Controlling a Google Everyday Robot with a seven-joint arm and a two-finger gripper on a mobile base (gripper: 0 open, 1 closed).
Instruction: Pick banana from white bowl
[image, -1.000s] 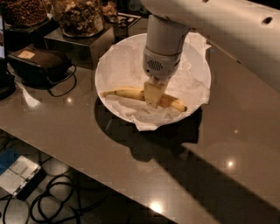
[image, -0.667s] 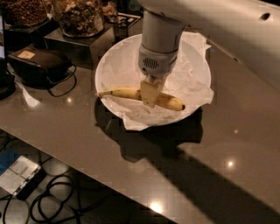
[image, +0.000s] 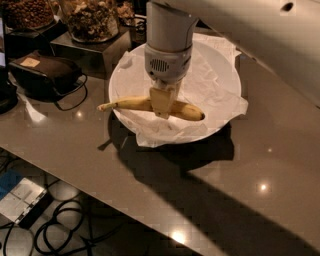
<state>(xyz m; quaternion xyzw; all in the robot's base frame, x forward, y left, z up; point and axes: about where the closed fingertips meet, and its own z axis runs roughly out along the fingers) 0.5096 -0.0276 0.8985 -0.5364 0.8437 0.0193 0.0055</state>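
Note:
The yellow banana (image: 131, 104) lies level in my gripper (image: 162, 107), which comes straight down from above and is shut on the banana's middle. The banana hangs a little above the white bowl (image: 113, 80), over its front left part. Its left tip reaches out past the bowl's rim and its dark right tip is over the crinkled white paper (image: 210, 85) that lines the bowl. The banana's shadow falls on the table just in front of the bowl.
Two glass jars of snacks (image: 90, 20) stand on dark boxes behind the bowl. A black device (image: 45, 70) with a cable lies at the left. The table edge (image: 75, 172) runs diagonally at the lower left, with cables (image: 65, 230) on the floor beyond.
My gripper has risen and shifted slightly left with the banana in it. The banana has come up off the paper, and its left tip now sticks out past the rim.

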